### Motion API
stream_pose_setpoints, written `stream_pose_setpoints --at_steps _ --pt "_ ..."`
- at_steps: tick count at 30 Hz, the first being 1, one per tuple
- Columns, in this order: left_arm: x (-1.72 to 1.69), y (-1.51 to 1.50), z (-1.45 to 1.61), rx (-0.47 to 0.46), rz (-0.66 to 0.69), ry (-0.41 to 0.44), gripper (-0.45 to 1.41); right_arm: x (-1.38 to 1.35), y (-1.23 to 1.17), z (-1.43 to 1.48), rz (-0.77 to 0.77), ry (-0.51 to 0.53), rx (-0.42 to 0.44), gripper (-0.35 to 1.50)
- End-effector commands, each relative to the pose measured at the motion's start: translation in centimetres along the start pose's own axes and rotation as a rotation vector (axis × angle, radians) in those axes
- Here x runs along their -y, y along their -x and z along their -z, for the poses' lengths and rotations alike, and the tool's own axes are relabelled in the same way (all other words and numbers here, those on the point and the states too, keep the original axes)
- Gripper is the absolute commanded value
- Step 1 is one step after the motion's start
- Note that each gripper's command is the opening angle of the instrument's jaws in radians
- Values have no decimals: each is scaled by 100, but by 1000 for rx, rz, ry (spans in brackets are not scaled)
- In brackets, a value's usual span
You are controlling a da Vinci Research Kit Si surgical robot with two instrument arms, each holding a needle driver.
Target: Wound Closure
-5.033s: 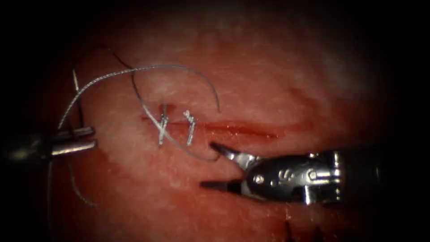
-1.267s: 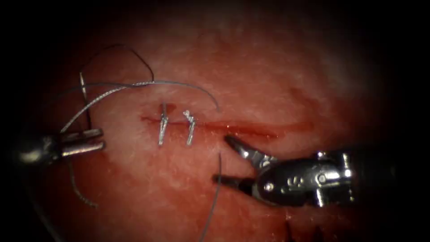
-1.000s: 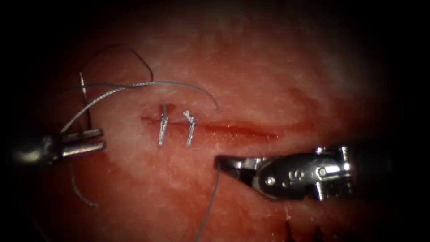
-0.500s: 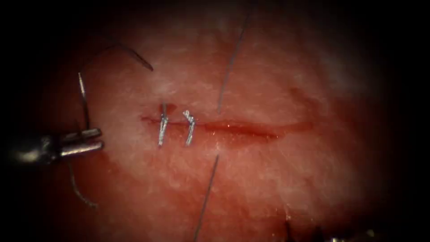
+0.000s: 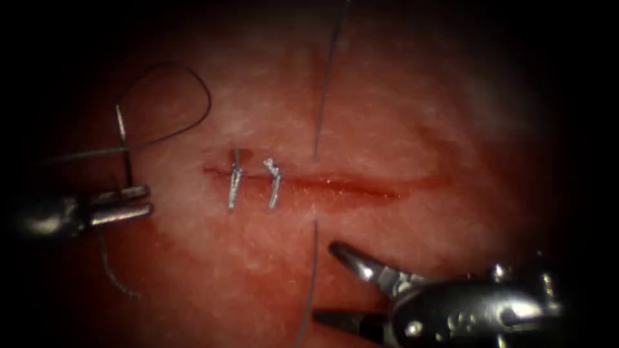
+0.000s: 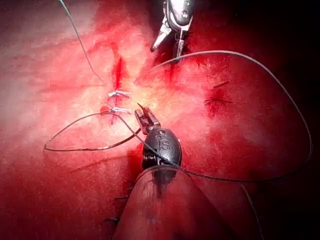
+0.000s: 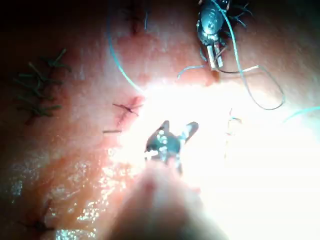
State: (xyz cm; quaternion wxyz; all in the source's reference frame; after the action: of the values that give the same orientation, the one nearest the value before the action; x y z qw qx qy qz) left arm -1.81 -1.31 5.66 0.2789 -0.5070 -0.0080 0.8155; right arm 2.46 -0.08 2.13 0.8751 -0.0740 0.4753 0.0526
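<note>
The tissue (image 5: 412,116) has a horizontal cut (image 5: 348,185) with two stitches (image 5: 234,187) across its left end. My left tool (image 5: 122,201), left of the cut, is shut on the curved needle (image 5: 120,132) near mid-curve; the needle is out of the tissue, thread end up. The thread (image 5: 325,84) enters above the cut and comes out below it. My right tool (image 5: 325,281), below the cut at the right, has open jaws holding nothing, with the thread just beside them. In the left wrist view the left tool (image 6: 142,117) sits by the stitches (image 6: 117,101); the right tool (image 7: 177,131) gapes.
A dark thread loop (image 5: 193,84) lies on the tissue above the left tool. Red fluid wets the cut's right end (image 5: 419,183). Older dark stitch marks (image 6: 216,100) and several more (image 7: 40,85) sit away from the cut.
A second ago the right tool was shut on the thread below the cut and pulled it away out of view. It has let go and come back open. The big loop has opened out.
</note>
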Motion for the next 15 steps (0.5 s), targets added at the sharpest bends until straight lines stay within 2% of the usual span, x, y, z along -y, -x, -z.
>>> stream_pose_setpoints --at_steps 1,10,12,14,15 --pt "-11 8 -1 3 3 3 -45 9 14 -19 1 5 3 125" --pt "-11 8 -1 3 3 2 -45 -9 37 -51 0 12 15 116" --pt "-11 8 -1 3 3 2 -45 -9 42 -59 -3 0 12 104" --pt "-11 8 -1 3 3 2 -45 -8 45 -63 -18 -18 0 74" --pt "-11 8 -1 3 3 2 -45 -5 46 -64 -49 -47 -27 -11"
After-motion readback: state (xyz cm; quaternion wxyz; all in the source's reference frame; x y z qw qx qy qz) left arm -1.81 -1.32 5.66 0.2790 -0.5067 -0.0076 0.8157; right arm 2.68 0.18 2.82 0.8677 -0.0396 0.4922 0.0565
